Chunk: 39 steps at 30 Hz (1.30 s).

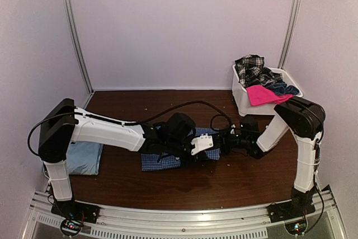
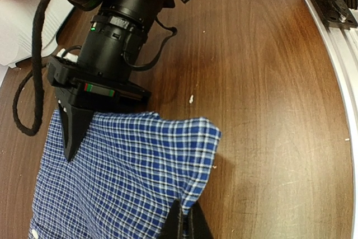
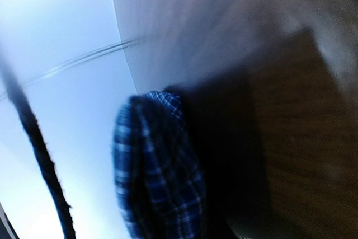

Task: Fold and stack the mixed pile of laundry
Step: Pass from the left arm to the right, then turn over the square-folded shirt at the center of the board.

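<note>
From above, you are partway through folding the blue check shirt (image 1: 159,162). It lies in the middle of the surface (image 1: 224,183). Your left tool (image 1: 202,144) and right tool (image 1: 224,140) meet over its right end. A light blue T-shirt (image 1: 84,158) lies at the left, partly hidden under the left arm. A pink piece (image 1: 260,94) and a plaid piece (image 1: 250,66) sit in the basket (image 1: 239,99).

In the left wrist view, your left tool is clenched on the shirt's edge. One black finger (image 2: 72,132) of the right tool rests on another corner. Its other finger is hidden.

The right wrist view is blurry, with checked cloth up close. You cannot tell if the right tool has a grip. Next, I think, you should make sure both tools hold, then lift that end and lay it over evenly.
</note>
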{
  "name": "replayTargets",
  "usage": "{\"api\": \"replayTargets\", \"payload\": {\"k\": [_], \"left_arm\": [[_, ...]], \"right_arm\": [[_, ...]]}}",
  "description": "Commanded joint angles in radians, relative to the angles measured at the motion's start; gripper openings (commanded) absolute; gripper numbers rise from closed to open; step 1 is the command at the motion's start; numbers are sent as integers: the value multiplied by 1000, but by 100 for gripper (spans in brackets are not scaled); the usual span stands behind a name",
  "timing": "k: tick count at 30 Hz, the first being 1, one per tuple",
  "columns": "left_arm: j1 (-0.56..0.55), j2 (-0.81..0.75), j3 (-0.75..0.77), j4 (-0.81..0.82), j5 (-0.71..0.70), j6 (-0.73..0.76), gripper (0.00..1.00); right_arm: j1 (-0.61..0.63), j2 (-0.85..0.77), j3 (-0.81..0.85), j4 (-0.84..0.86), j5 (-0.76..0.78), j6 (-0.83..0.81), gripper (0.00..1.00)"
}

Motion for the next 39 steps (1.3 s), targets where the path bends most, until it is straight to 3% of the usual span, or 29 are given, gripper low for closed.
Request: {"api": "replayTargets", "payload": {"k": [1, 2, 5, 10, 18, 21, 27, 33, 39], "left_arm": [[5, -51, -7, 36, -26, -25, 12], [9, -65, -12, 36, -33, -54, 22], [40, -146, -74, 70, -40, -138, 47], [165, -306, -154, 69, -39, -311, 65], [309, -435, -220, -12, -66, -418, 79], [332, -457, -223, -40, -115, -451, 87], [369, -470, -215, -104, -147, -470, 89], [392, -509, -236, -131, -200, -461, 89], [405, -551, -265, -166, -265, -480, 89]], "right_arm": [[-11, 21, 23, -83, 1, -40, 5], [-14, 8, 29, -99, -5, -56, 0], [-22, -70, 63, -240, -21, -164, 0], [-50, -189, 176, -652, -57, -427, 0], [-100, -319, 509, -1510, 95, -985, 0], [-127, -381, 637, -1756, 207, -1125, 0], [-150, -464, 935, -2205, 547, -1288, 0], [-141, -449, 1193, -2517, 852, -1289, 0], [41, -298, 1276, -2520, 915, -1214, 0]]}}
